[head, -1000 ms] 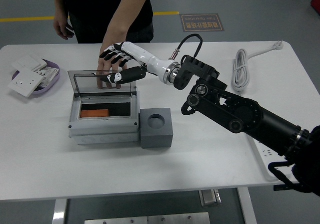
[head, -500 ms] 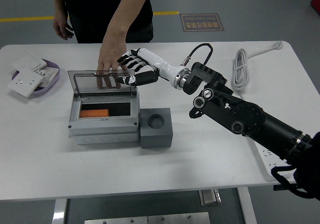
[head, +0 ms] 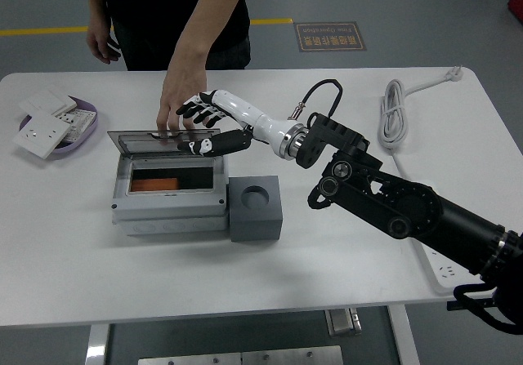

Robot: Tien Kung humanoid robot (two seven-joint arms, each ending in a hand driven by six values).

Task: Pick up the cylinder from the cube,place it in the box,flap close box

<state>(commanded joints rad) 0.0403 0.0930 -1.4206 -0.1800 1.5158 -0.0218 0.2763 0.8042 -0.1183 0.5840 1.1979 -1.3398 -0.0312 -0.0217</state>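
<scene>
right hand (head: 204,124) fingers spread on box (head: 169,187) lid (head: 167,141), person's hand (head: 176,104) touching lid too, cylinder (head: 154,184) inside

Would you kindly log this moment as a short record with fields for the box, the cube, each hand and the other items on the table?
box: grey box, orange cylinder inside
lid: clear flap partly lowered, not shut
cube: grey cube right of the box, top socket empty
right hand: right hand at the flap's right end, fingers spread over it
left hand: not in view
person: person's hand with fingertips on the flap
other items: white cable far right; purple tray with white plates far left
</scene>
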